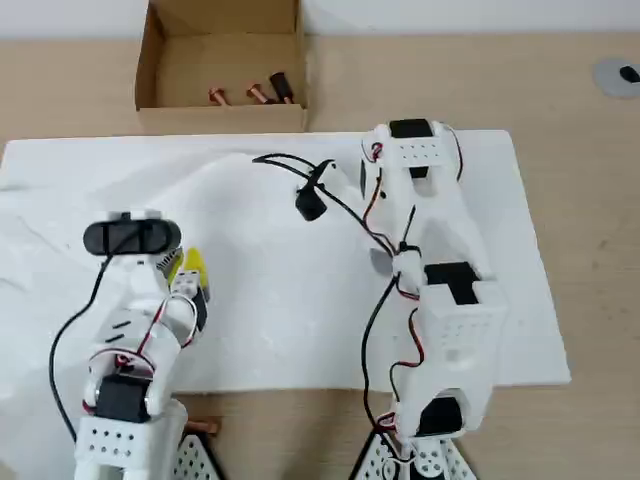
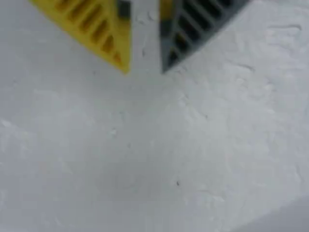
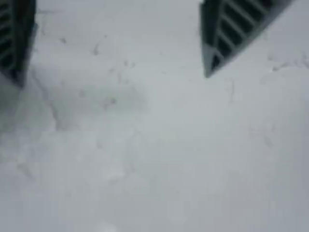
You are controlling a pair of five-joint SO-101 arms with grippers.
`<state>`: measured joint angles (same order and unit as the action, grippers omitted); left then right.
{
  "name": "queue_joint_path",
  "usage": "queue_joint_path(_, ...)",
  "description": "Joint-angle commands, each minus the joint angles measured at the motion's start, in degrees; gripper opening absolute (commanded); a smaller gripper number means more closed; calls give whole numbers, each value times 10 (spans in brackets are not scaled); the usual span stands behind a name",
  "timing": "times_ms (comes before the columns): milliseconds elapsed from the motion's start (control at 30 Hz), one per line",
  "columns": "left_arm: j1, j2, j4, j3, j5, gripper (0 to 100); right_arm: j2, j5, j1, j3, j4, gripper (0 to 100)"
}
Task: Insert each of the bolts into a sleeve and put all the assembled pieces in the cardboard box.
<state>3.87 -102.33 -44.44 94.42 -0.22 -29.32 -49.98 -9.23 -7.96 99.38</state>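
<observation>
Far from both jaws, boxed bolts

Table: you have a light wooden top.
Cover: a white sheet lies across the middle, rumpled at the left.
Far edge: the cardboard box sits on bare wood, just beside the sheet.
Far right: a grey round disc.
Near edge: a copper-coloured piece lies on the wood.

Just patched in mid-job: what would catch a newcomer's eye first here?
The box beyond the sheet's far edge, with copper and black pieces lying inside. Then the left hand and right hand, both empty over the white sheet. A stray copper piece, maybe a bolt, lies by the left arm's base.
</observation>
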Motion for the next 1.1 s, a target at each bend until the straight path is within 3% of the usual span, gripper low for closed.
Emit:
queue_joint_path(0,-7,-21,12,15,2,53,-29,-5,-21,32,-3,274)
queue_joint_path(233,-7,-15,7,26,2,53,-143,-6,-21,36,23,274)
queue_joint_path(633,-7,-15,25,15,7,51,-145,-4,-23,17,26,274)
queue_joint_path(733,-14,-15,9,-46,3,52,-138,36,-32,0,16,274)
queue_joint_path(867,-18,-15,-56,-158,3,53,-22,51,-42,-5,7,274)
queue_joint_path(1067,-34,-15,-156,-278,-4,53,305,102,-77,29,23,274)
